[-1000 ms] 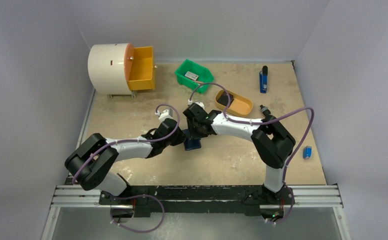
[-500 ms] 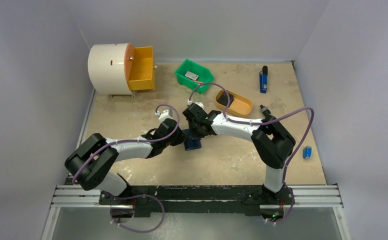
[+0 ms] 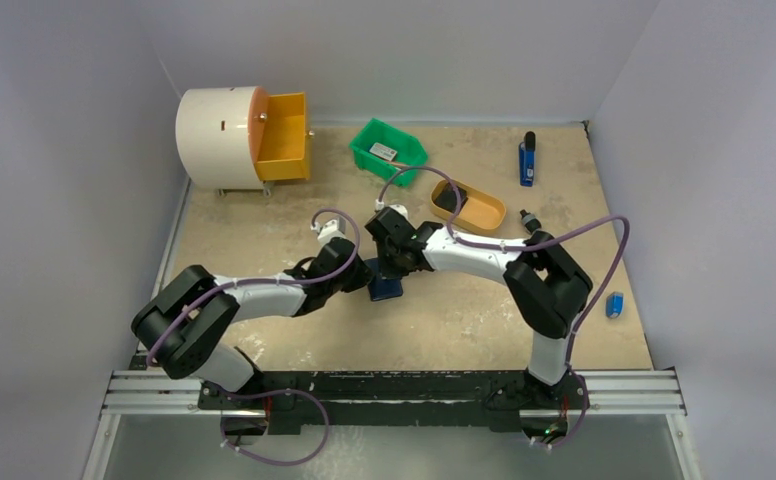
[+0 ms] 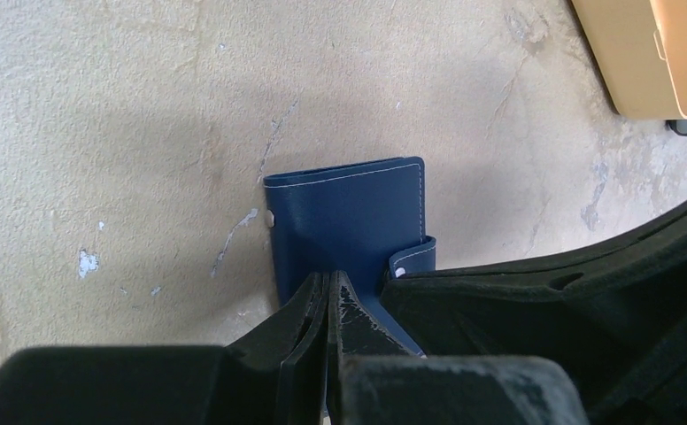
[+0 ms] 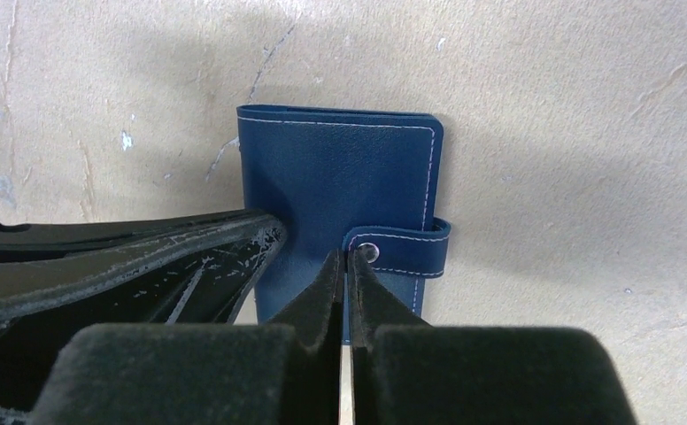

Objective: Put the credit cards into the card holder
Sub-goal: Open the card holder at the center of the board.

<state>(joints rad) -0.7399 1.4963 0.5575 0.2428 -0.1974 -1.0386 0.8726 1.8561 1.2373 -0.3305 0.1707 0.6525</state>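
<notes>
By right claw, card holder lies lengthwise w/ claw.

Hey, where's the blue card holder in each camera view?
Top camera: card holder near the centre, only its lower part showing.
Left wrist: centre, just above the shut left claw.
Right wrist: centre, just above the shut right claw.
Shared landmark: the snap tab on its right edge, in both wrist views.

No legible text, labels, brands or numbers anywhere.

Plain pale grey walls enclose a scuffed, mottled beige tabletop
</notes>
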